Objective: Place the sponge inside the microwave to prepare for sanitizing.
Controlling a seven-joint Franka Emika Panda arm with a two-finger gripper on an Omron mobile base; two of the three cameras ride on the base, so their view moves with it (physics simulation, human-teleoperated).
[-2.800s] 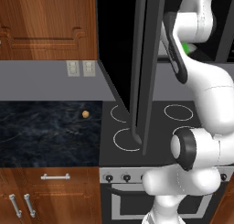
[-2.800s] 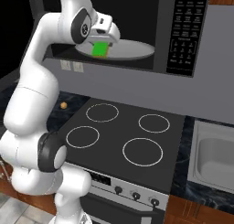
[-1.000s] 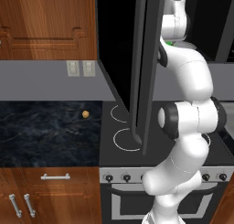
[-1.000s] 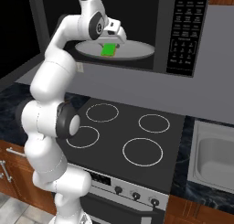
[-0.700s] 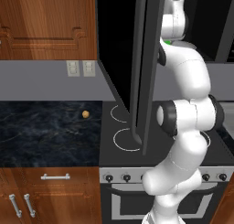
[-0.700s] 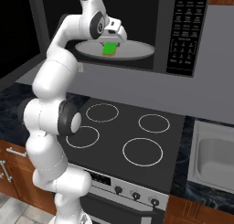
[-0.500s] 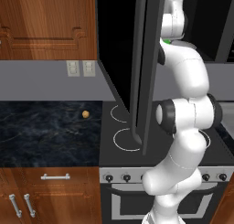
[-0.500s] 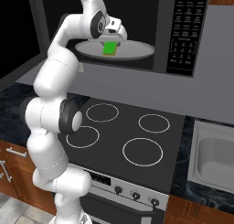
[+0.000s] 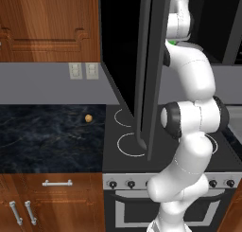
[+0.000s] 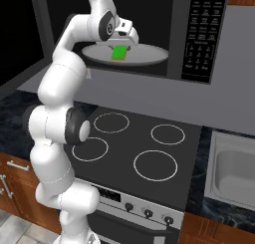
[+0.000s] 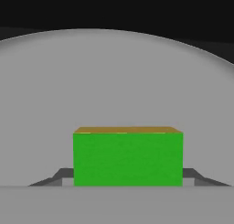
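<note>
The microwave (image 10: 199,36) hangs above the stove with its black door (image 9: 150,75) swung wide open. My gripper (image 10: 121,45) reaches into the cavity and is shut on the sponge (image 10: 118,53), a green block with a yellow layer. The sponge sits low over the round white plate (image 10: 149,55), left of its middle; I cannot tell whether it touches the plate. In the hand view the sponge (image 11: 128,159) sits between my gripper's (image 11: 128,178) two tips, with the plate (image 11: 114,81) spread out behind it. A sliver of green (image 9: 173,42) shows beside the arm in the left base view.
The open door stands over the left burners of the black cooktop (image 10: 139,153). A small tan ball (image 9: 88,118) lies on the dark stone counter (image 9: 47,136) to the left. A steel sink (image 10: 234,173) is at the right. Wooden cabinets (image 9: 47,27) hang at upper left.
Since the earliest frames the arm has straightened upward and carried the sponge deeper over the plate. Over the last second it has hardly moved, and the grip is unchanged.
</note>
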